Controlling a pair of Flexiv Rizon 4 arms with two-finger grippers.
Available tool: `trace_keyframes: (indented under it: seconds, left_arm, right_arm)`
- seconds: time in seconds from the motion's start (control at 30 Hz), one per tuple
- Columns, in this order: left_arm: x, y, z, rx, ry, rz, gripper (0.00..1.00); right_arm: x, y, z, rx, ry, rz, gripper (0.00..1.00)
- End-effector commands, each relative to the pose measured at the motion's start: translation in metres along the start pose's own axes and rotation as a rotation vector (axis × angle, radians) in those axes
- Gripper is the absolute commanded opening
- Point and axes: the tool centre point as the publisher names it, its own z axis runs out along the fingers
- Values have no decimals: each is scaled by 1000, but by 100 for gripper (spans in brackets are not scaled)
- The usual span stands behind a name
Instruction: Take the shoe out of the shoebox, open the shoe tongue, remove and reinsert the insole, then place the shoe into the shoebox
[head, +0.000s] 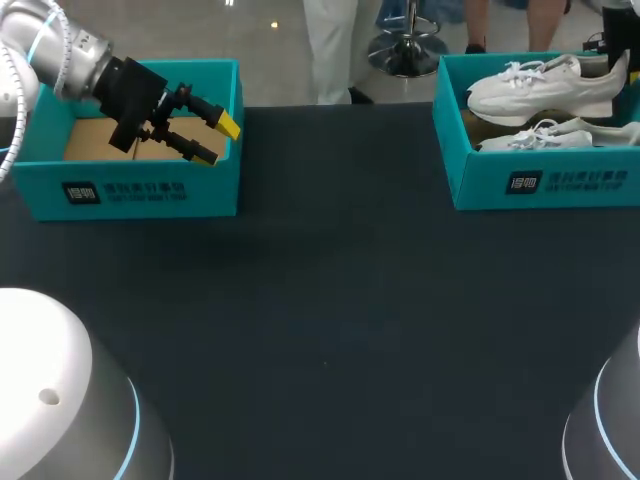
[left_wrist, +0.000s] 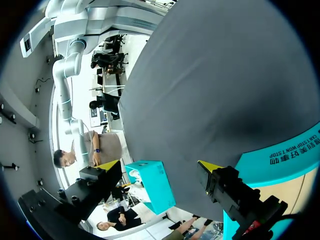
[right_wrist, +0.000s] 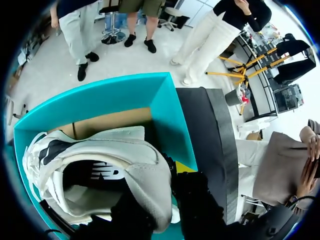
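White lace-up shoe, chunky sculpted sole, lies tilted in right-hand teal cardboard shoebox, above second white shoe; right gripper pinches its padded heel collar, one finger inside, one outside; dark logo on shoe's side; left gripper, fingers spread, hovers over second teal box with brown card floor; dark print on both box fronts; matte dark table.
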Motion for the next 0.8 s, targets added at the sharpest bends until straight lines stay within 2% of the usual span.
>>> trace_keyframes:
  seconds: [0.03,0.47,0.8]
  left_arm:
    - [0,0,0,0,3,1,100]
    - [0,0,0,0,3,1,100]
    - [0,0,0,0,3,1,100]
  right_arm:
    - [0,15,13,16,1,-7,0]
    - [-3,26,37,31,4,-3,0]
    - [2,24,51,31,-12,-17,0]
